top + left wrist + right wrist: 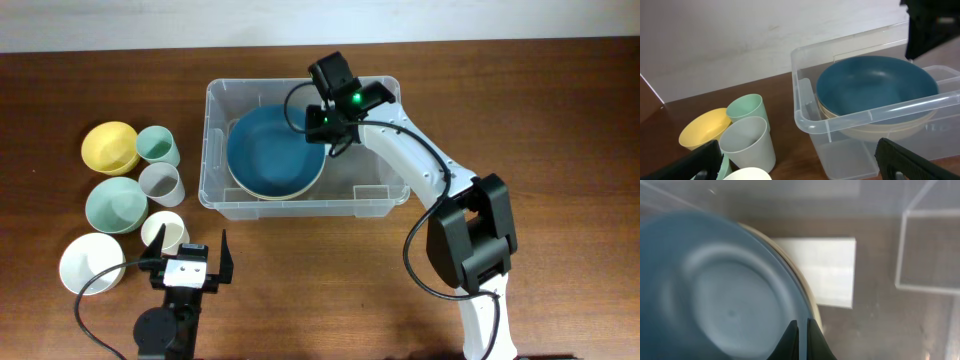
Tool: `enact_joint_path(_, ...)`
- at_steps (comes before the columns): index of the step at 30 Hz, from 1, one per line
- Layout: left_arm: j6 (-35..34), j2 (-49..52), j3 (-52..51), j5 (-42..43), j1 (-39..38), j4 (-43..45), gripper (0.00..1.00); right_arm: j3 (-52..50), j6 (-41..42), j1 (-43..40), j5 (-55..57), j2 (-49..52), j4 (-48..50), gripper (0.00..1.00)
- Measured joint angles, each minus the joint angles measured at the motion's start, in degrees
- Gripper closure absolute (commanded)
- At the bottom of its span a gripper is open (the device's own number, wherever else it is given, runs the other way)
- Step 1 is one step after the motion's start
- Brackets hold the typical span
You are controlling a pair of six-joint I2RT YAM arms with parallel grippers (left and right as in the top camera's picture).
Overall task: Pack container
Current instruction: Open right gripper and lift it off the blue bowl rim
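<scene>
The clear plastic container [382, 196] stands at the table's middle back. In it a blue bowl [270, 150] is nested in a cream bowl [300, 190]. My right gripper [325, 125] reaches into the container and is shut just above the blue bowl's right rim. In the right wrist view my closed fingers [803, 335] are over that rim of the blue bowl [715, 290], with the container's white label [825, 270] beyond. My left gripper [190, 250] is open and empty near the front edge; the left wrist view shows the container [805, 115] and the blue bowl [870, 85] ahead of it.
Left of the container stand a yellow bowl [108, 146], a green cup [157, 145], a pale grey cup [160, 183], a green bowl [116, 204], a cream cup [165, 233] and a white bowl [91, 263].
</scene>
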Motion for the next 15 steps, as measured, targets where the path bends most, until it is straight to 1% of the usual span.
enact_joint_path(5,0.00,0.00,0.00,0.00,0.00,0.00,0.00,3.43,-0.48,0.00,0.00,0.00,3.80,0.96)
enact_joint_path(15,0.00,0.00,0.00,0.00,0.00,0.00,0.00,3.56,-0.87,0.59,0.00,0.22,12.22,0.96)
